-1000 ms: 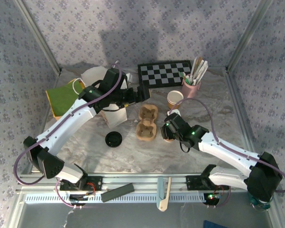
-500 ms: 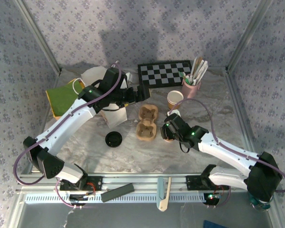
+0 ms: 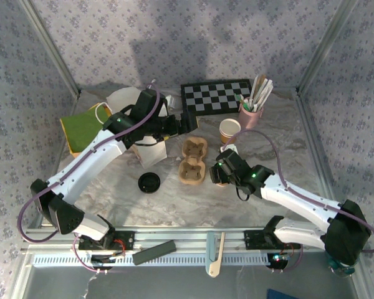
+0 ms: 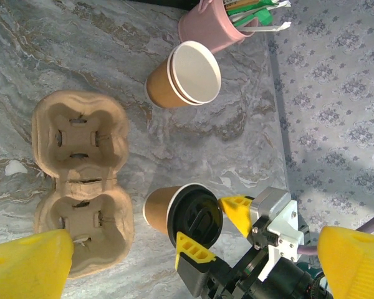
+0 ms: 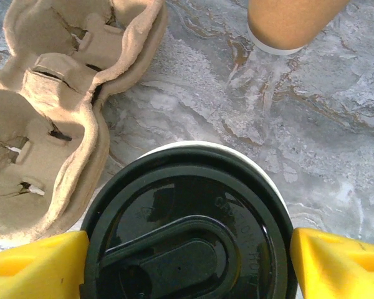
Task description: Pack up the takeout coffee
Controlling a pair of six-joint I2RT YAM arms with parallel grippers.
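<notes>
A grey marble table (image 3: 287, 149) inside flowery walls (image 3: 174, 37).
Near us, the right gripper (image 3: 219, 171) has a yellow finger on each side of the takeout coffee (image 4: 187, 218), which stands on the table at the pulp tray's (image 3: 193, 161) 4 o'clock; I cannot tell if it squeezes. A loose black lid (image 3: 149, 182) lies at the tray's 8 o'clock. Farther back, the left gripper (image 3: 186, 122) hangs wide apart at 12 o'clock.

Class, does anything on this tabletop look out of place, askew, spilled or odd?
A loose black lid lies left of the pulp cup tray, while the open paper cup by the pink stirrer cup stands lidless. Nothing looks spilled.
</notes>
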